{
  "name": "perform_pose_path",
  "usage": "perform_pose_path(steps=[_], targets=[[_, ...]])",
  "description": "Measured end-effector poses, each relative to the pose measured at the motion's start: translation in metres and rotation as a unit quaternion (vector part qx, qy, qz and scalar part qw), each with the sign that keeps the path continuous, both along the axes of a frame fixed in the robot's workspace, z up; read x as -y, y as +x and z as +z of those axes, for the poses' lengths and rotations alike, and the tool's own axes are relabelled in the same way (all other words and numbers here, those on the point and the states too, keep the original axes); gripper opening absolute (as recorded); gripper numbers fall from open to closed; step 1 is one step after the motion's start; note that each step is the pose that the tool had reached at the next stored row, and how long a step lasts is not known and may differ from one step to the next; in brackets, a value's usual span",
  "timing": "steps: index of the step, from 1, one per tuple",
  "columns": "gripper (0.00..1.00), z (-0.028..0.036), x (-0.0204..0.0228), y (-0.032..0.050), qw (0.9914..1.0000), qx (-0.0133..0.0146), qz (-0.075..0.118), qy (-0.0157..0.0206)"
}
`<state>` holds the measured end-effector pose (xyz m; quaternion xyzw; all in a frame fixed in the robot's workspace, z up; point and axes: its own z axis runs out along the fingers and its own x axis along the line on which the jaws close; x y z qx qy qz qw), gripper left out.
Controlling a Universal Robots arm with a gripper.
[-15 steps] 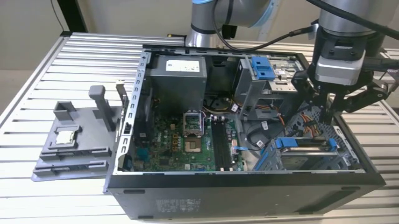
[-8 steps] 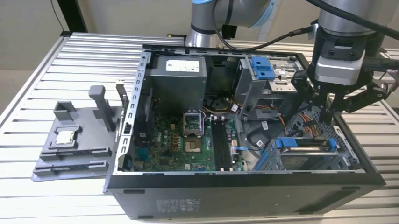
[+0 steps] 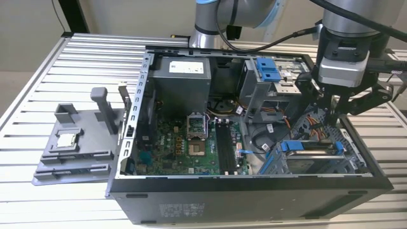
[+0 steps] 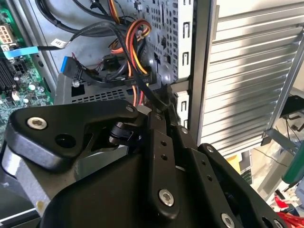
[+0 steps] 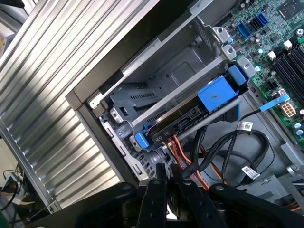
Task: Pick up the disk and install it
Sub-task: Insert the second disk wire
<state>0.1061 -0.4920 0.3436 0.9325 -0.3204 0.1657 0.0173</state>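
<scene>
Disk (image 5: 190, 121) in bay, near jaws

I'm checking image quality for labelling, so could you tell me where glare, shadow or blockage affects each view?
Exterior view: even light, though the computer case interior lies in shadow around the disk. First wrist view: bright sheen on the ribbed table; the gripper darkens the foreground. Second wrist view: the gripper's black linkage blocks much of the frame, and the table slats glare.
</scene>
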Motion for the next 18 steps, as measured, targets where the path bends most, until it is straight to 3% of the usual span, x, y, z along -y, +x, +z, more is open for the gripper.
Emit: perform_pose_path(steps=[9,18], targets=[[0.00,0.0004,0.0000,-0.0126,0.99979,0.0000,-0.021,0.0021],[0.00,0.0029,0.0000,-0.0366,0.99974,-0.0001,-0.022,0.0055]])
